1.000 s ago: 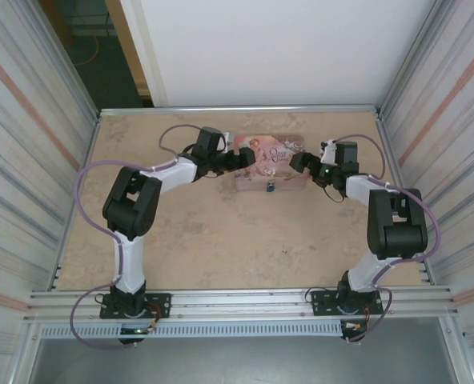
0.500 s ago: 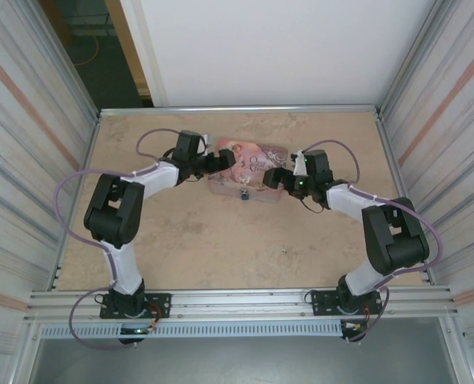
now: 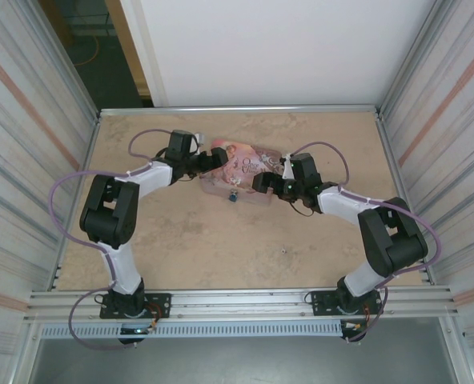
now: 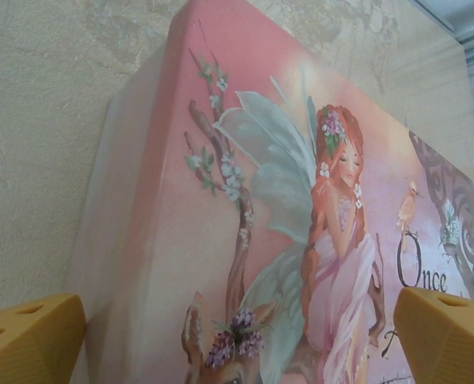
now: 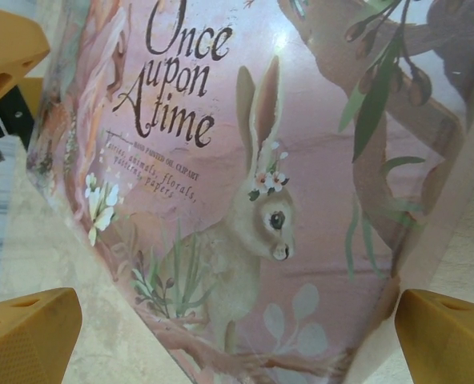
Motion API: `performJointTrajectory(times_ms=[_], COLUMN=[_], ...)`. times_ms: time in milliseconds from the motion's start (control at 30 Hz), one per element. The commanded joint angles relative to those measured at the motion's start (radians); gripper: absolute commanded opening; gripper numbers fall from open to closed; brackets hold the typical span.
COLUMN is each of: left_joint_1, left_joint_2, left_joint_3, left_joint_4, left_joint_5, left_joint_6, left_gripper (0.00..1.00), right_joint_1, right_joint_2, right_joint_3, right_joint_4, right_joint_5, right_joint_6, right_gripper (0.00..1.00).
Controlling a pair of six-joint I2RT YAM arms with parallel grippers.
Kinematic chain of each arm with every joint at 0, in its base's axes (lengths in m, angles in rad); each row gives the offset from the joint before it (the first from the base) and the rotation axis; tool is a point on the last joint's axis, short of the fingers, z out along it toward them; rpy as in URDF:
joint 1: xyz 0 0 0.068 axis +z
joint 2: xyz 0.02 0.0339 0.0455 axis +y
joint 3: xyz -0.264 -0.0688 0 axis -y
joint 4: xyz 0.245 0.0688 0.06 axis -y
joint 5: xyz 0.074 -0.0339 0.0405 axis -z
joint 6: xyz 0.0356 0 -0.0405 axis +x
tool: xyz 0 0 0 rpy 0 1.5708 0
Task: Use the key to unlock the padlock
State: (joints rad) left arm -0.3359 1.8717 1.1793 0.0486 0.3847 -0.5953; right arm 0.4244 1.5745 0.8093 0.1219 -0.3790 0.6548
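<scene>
We read "Once upon A time" in dark script on the lid of the pink tin (image 5: 245, 160); the finer line beneath it is only partly legible. The tin sits toward the far edge of the table (image 3: 221, 240), about midway between its side edges. Our left hand (image 3: 211, 162) is spread wide at the tin's left end. The right hand (image 3: 263, 182) is equally spread at its right end. We cannot tell whether either touches the tin. The blue padlock (image 3: 232, 197) is at the tin's near side.

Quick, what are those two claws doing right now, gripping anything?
Left gripper: open wide, close to the pink tin.
Right gripper: open wide, close to the same tin.
</scene>
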Motion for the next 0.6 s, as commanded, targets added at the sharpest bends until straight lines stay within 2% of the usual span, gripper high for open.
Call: performJointTrajectory(times_ms=[0,233,567], left_joint_1=[0.015,0.066,0.074], left_joint_2=[-0.063,-0.143,-0.403], left_joint_3=[0.005,-0.022,-0.218], left_joint_4=[-0.020,-0.054,-0.068], left_joint_5=[0.046,0.030,0.033], left_joint_6=[0.018,0.048,0.081], left_gripper=[0.99,0.99,0.99], right_joint_1=[0.002,-0.021,-0.019], right_joint_2=[-0.056,-0.173,-0.406], right_joint_3=[0.032,0.004,-0.028], right_joint_4=[-0.058,-0.192,-0.483], right_joint_5=[0.097,0.217,0.203], right_joint_6=[0.005,-0.013,-0.048], right_gripper=[0.99,0.99,0.98])
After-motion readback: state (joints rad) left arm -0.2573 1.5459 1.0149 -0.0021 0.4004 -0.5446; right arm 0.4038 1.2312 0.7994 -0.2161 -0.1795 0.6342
